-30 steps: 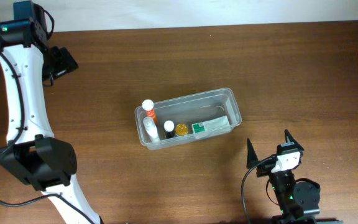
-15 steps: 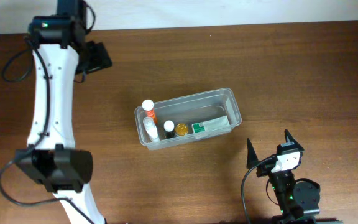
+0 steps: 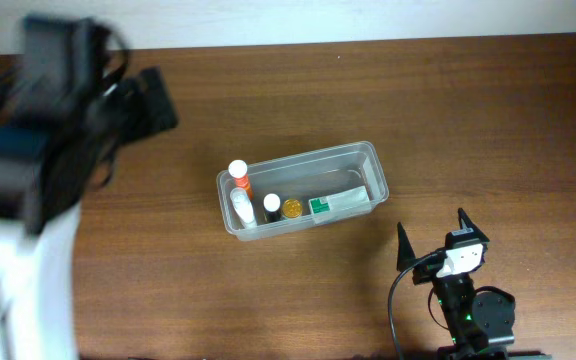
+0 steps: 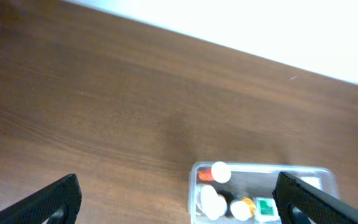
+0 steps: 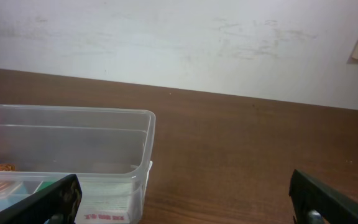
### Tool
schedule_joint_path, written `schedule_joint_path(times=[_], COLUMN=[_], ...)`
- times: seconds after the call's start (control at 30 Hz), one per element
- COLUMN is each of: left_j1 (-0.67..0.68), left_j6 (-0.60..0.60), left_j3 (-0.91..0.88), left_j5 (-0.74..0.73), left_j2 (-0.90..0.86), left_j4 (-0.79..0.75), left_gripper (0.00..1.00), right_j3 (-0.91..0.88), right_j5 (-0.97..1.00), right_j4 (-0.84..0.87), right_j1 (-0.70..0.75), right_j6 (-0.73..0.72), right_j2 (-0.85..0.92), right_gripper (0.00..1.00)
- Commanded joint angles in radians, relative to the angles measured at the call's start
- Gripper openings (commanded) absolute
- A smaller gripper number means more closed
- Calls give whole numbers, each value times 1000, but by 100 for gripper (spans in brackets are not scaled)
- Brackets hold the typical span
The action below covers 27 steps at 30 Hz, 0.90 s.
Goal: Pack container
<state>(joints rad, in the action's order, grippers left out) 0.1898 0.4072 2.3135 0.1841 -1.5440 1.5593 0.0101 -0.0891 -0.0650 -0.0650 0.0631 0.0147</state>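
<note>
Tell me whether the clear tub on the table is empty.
No, the tub holds several small bottles and a white-and-green carton.

Tabletop [image 3: 468,100] bare around container [image 3: 358,158]; its upper-right interior free, bottles [image 3: 237,170] crowd left end, carton [image 3: 343,202] along lower wall. Blurred left arm [image 3: 28,200] fills frame left.

The left arm [image 3: 28,190] has risen toward the overhead camera (now a big blur on the left), and its gripper [image 3: 150,103] has shifted right over the far-left worktop [image 3: 368,90].
</note>
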Motion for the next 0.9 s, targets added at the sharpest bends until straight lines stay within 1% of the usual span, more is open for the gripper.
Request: schedule_joint_path(times=[0.0, 0.17, 0.2, 0.33, 0.57, 0.6, 0.7, 0.73, 0.87], left_j1=[0, 0, 0, 0, 0, -3, -3, -5, -5], left_j6=[-5, -5, -5, 2, 16, 26, 26, 26, 26], left_j3=[7, -71, -124, -299, -642, -742, -908, -1024, -1264], left_j5=[-15, -15, -16, -38, -38, -38, -38, -38, -39], left_j2=[172, 388, 470, 673, 964, 1028, 1120, 1176, 1268], left_j4=[40, 70, 79, 76, 69, 47, -48, -135, -342], left_gripper=[100, 99, 99, 100, 99, 99, 99, 99, 100], right_j3=[-5, -5, -5, -5, -5, -5, -5, -5, -5], right_j5=[19, 19, 19, 19, 19, 19, 19, 19, 19], right_j4=[-7, -8, -8, -8, -7, -8, -7, -8, -7], right_j1=[8, 8, 8, 8, 8, 8, 8, 8, 8], right_j6=[4, 4, 4, 4, 4, 4, 4, 4, 4], right_j2=[-10, -10, -10, -10, -10, -10, -10, -10, -10], right_gripper=[99, 98, 98, 98, 99, 98, 98, 98, 98])
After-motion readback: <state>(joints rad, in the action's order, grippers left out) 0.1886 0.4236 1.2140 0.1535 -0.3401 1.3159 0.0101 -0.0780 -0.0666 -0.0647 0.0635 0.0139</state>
